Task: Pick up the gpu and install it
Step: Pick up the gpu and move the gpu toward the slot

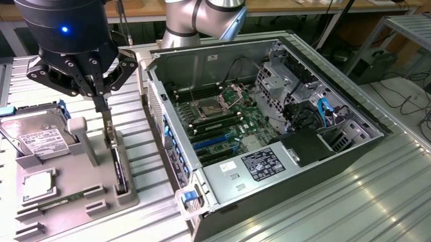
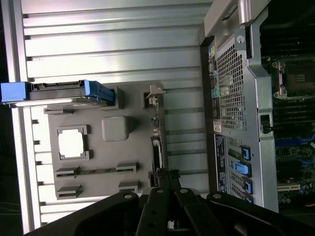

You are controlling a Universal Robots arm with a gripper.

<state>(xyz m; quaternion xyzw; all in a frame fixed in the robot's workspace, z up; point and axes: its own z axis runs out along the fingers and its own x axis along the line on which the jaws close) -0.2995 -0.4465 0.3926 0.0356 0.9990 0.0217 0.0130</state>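
Observation:
The gpu (image 1: 120,169) is a thin dark card standing on edge in a slot of the grey holder tray (image 1: 74,212), its metal bracket end pointing up toward the arm. My gripper (image 1: 102,107) hangs just above that bracket end with its fingers pressed together and nothing between them. In the wrist view the gpu (image 2: 156,142) runs away from my shut gripper (image 2: 165,173) across the holder tray (image 2: 133,147). Whether the fingertips touch the card I cannot tell.
The open computer case (image 1: 350,151) lies to the exterior view's right of the tray, its motherboard with blue slots (image 1: 212,141) exposed. On the tray sit a hard drive (image 1: 34,133) in blue rails, a processor (image 1: 39,184) and a memory stick (image 1: 57,204). Ribbed metal table (image 1: 350,212) surrounds everything.

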